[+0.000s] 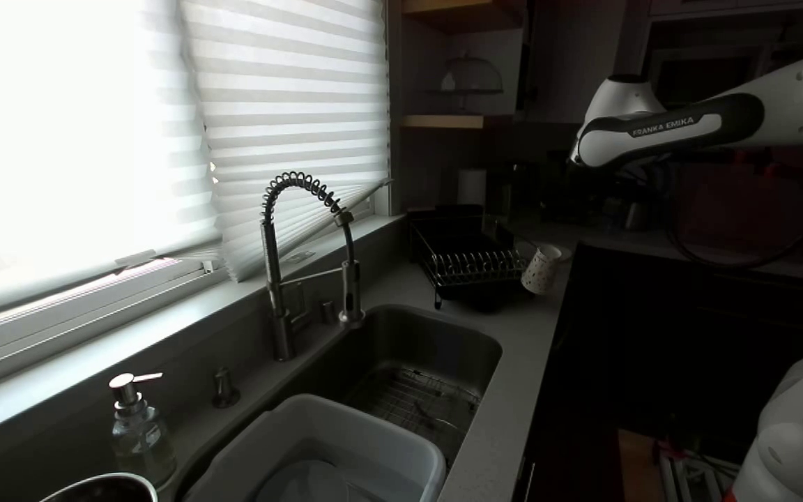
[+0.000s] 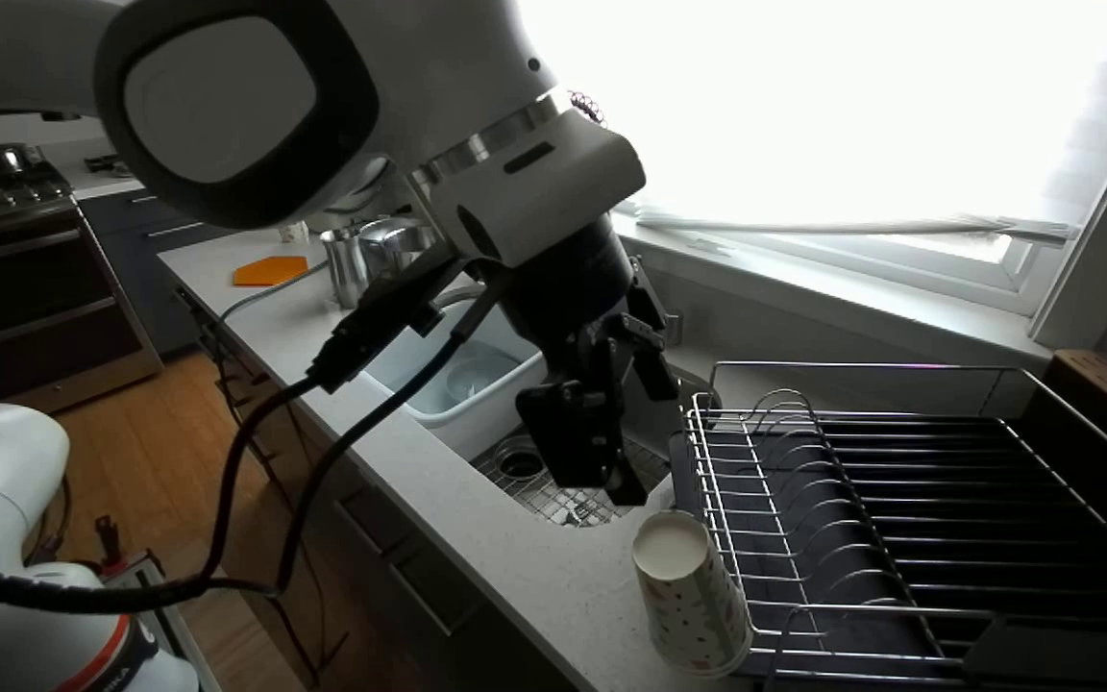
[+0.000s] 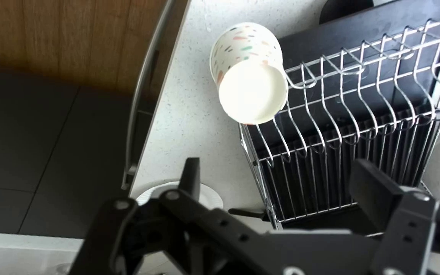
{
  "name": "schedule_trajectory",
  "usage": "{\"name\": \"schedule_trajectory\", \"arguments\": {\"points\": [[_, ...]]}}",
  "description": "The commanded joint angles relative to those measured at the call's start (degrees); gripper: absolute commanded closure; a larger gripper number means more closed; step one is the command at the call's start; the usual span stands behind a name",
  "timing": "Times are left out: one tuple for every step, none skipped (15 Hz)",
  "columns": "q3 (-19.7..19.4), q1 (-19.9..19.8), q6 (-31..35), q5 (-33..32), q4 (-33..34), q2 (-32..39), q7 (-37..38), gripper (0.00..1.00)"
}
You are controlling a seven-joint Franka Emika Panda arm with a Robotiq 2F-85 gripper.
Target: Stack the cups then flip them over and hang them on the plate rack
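In the wrist view, one cup [image 3: 248, 74] sat inverted, tilted, at the ten-o'clock corner of the rack [image 3: 351, 136]; the gripper [image 3: 277, 173], towards six from it, was spread, empty. Cup judged light, papery, easily crushed; gentle mid-wall hold advised.

Downward wrist view, plate rack [image 3: 341, 138] near, 2 exterior views sharing sink [image 1: 436, 346]

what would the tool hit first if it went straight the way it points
Probably the plate rack, whose wire edge shows between the tips of the open tool in the wrist view. Depth is unclear, so the counter beside it is possible.
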Motion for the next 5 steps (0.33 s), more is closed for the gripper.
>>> {"name": "schedule_trajectory", "arguments": {"points": [[0.25, -0.34, -1.13, 0.83, 0.57, 0.13, -1.28, 0.00], [0.14, -0.23, -1.99, 1.38, 0.90, 0.11, -2.16, 0.00], [0.09, -0.19, -2.26, 1.61, 1.04, 0.10, -2.60, 0.00], [0.07, -0.18, -2.27, 1.67, 1.05, 0.10, -2.78, 0.00], [0.07, -0.18, -2.29, 1.68, 1.05, 0.10, -2.82, 0.00]]}}
